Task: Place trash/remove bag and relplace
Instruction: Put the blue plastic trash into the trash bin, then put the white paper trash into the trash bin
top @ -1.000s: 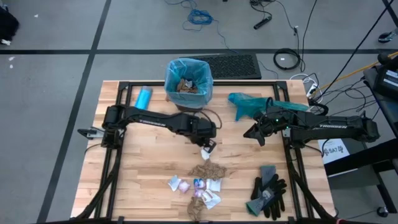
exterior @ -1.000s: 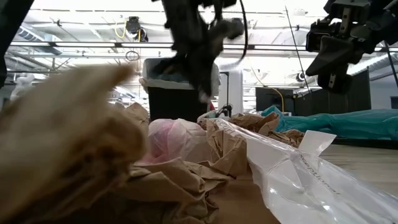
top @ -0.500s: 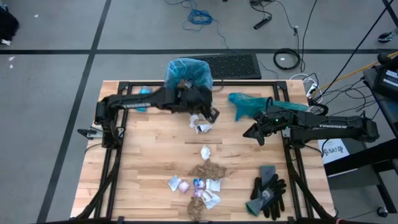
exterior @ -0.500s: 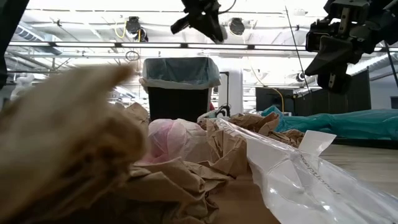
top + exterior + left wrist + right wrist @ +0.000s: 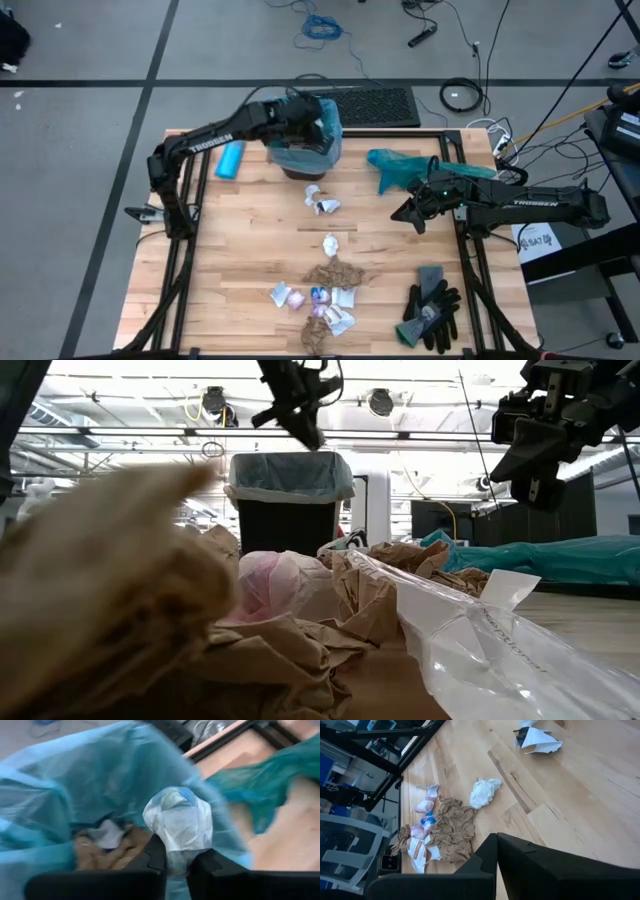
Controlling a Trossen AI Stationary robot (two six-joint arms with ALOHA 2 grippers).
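A crumpled white wrapper wad, one scrap of the trash, sits pinched between the left gripper's two dark fingers, with the open mouth of the pale blue bag directly beyond and below it. Brown paper wads already lie inside this liner. In the high view the left gripper stands over the bin at the table's far edge, so the wad lies above the opening rather than beside it; the drop appears to depend only on this vertical alignment. The fingers clasp the wad, though the grip looks light, and release seems the step in hand.

More trash remains on the table: two white scraps just in front of the bin, another nearer the middle, and a heap of brown paper and wrappers at the near edge. The left arm is the nearer one to the bin. The right gripper waits clenched and empty, well apart from the bin, beside the teal-green bag.
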